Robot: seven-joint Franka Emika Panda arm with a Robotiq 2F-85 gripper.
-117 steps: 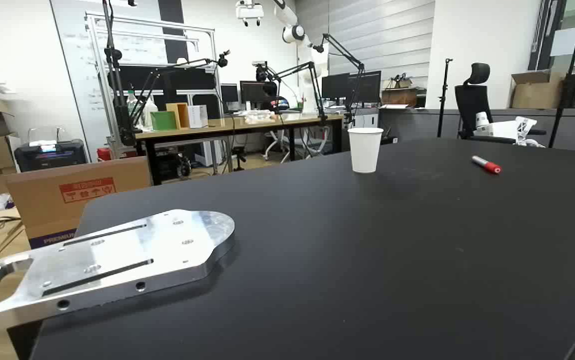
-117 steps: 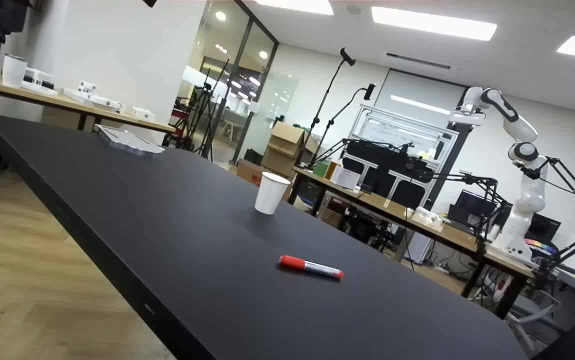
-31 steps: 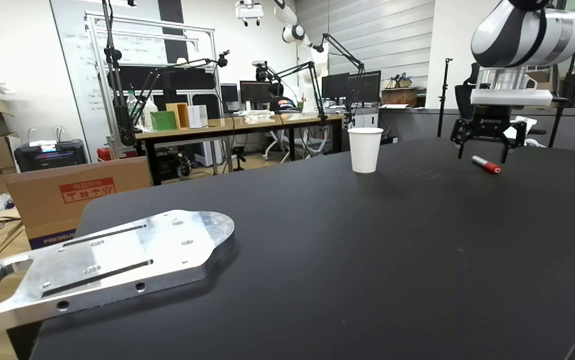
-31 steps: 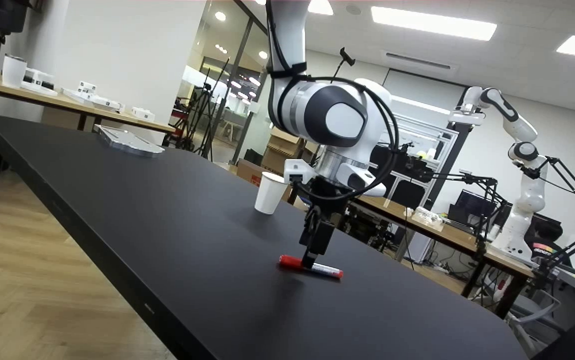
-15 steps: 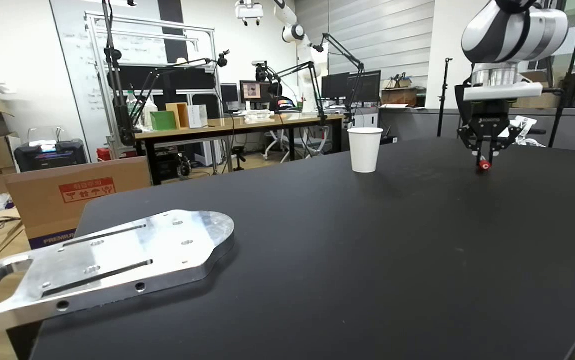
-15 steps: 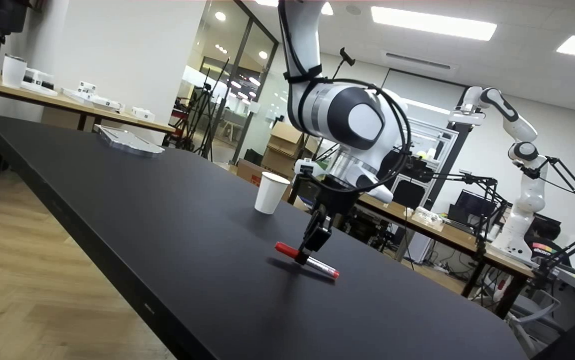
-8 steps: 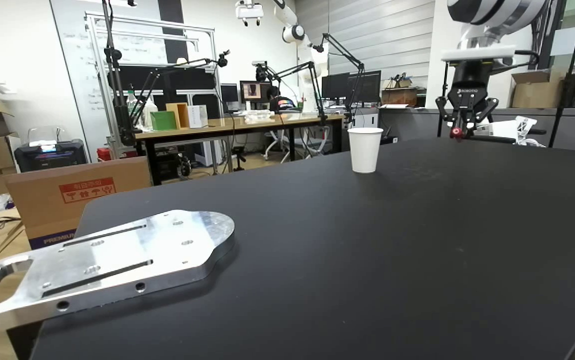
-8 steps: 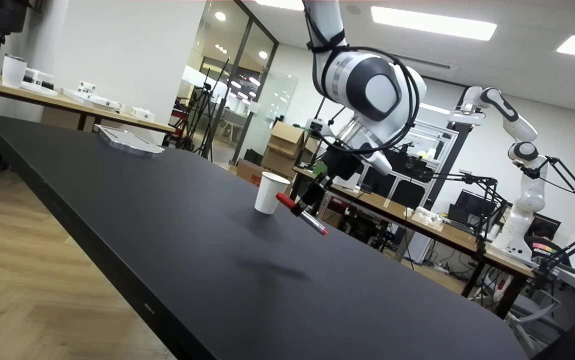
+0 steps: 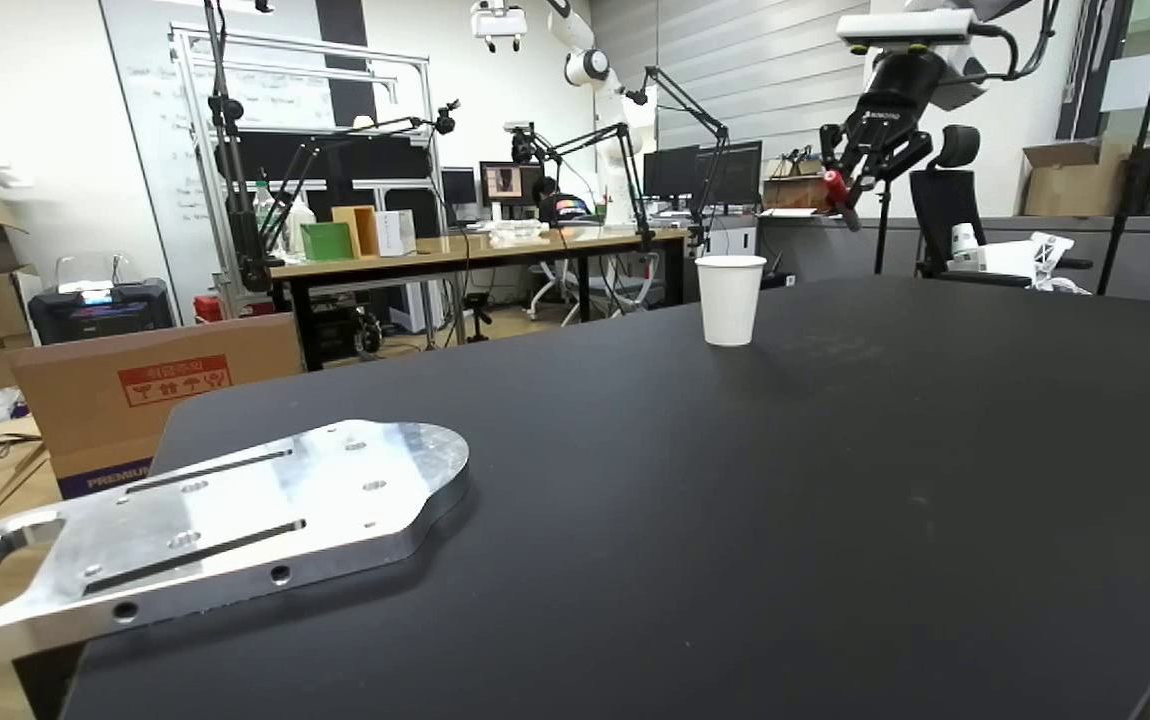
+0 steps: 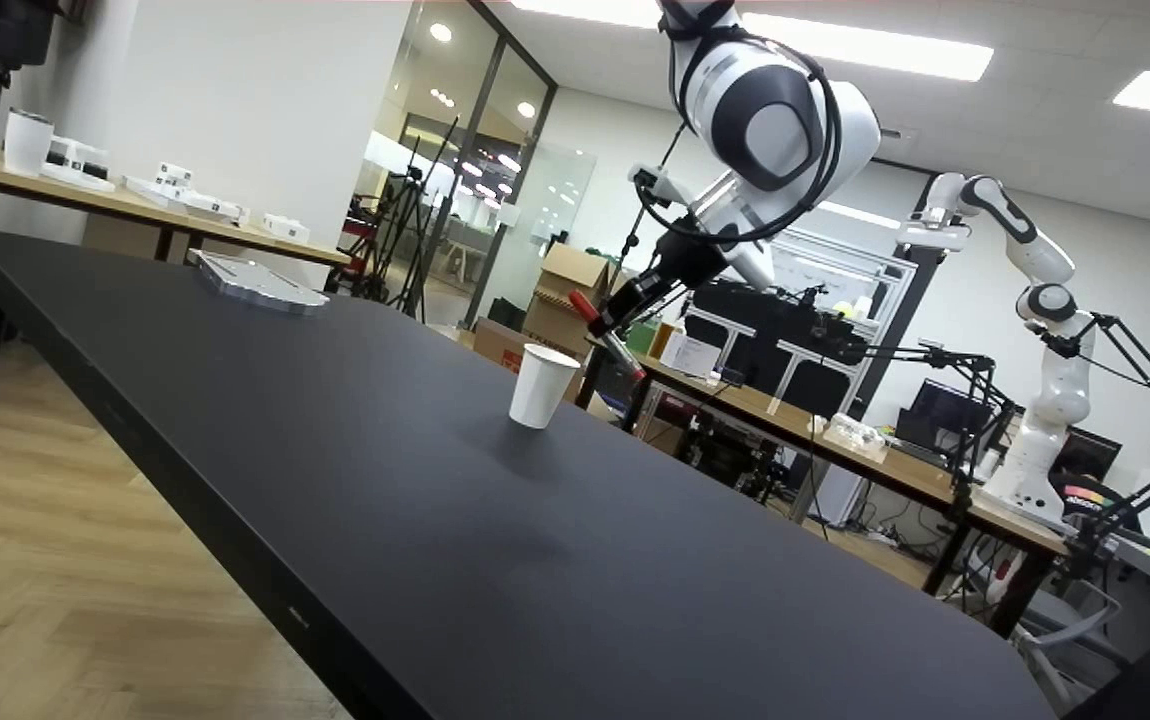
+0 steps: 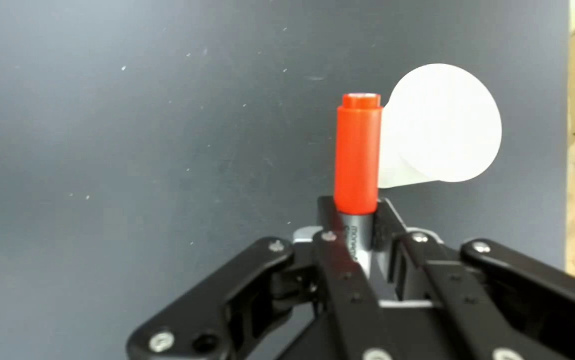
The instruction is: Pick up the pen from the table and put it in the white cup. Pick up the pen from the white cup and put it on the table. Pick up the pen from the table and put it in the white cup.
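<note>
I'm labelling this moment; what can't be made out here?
Red marker: far end and some lettering covered by the gripper in the wrist view.
White cup: inside bottom hidden by its wall in both exterior views; washed out white in the wrist view.
Metal plate: left edge cuts it off in an exterior view.
Nearer robot arm: top edge cuts it off in both exterior views.

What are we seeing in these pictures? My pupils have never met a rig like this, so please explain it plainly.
The machine is a white jointed robot arm. The two wide room pictures come from cameras standing apart from it; the close-up comes from a camera on the arm itself, looking past its two black fingers. Those fingers are closed on a red-capped pen, held tilted in the air. On the black table, a white cup stands upright, and a flat metal part lies partly over the edge.
</note>
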